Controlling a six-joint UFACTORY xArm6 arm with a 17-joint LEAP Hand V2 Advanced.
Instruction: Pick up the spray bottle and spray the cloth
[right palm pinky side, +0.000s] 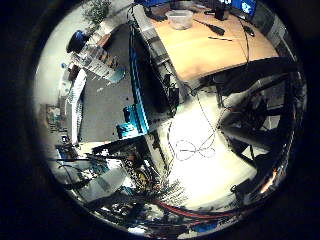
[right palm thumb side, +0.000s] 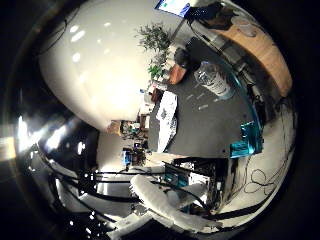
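Note:
A clear spray bottle (right palm thumb side: 212, 77) with a dark top stands on a dark grey table (right palm thumb side: 200, 125), towards its far side. A white cloth (right palm thumb side: 167, 117) lies flat on the same table, a short way from the bottle and near one edge. Both look small, so my palm is well away from them and off to the table's side. White parts of my hand (right palm thumb side: 165, 200) and arm show at the view's edge, touching nothing. The bottle (right palm pinky side: 97, 60) and cloth (right palm pinky side: 75, 100) also show in the little finger side view.
Teal clamps (right palm thumb side: 245, 142) sit at the dark table's edge. Beyond it stands a wooden desk (right palm pinky side: 210, 45) with a clear plastic tub (right palm pinky side: 180, 19) and monitors. A potted plant (right palm thumb side: 155, 37) and clutter stand by the wall. Pale floor (right palm pinky side: 210, 170) lies below.

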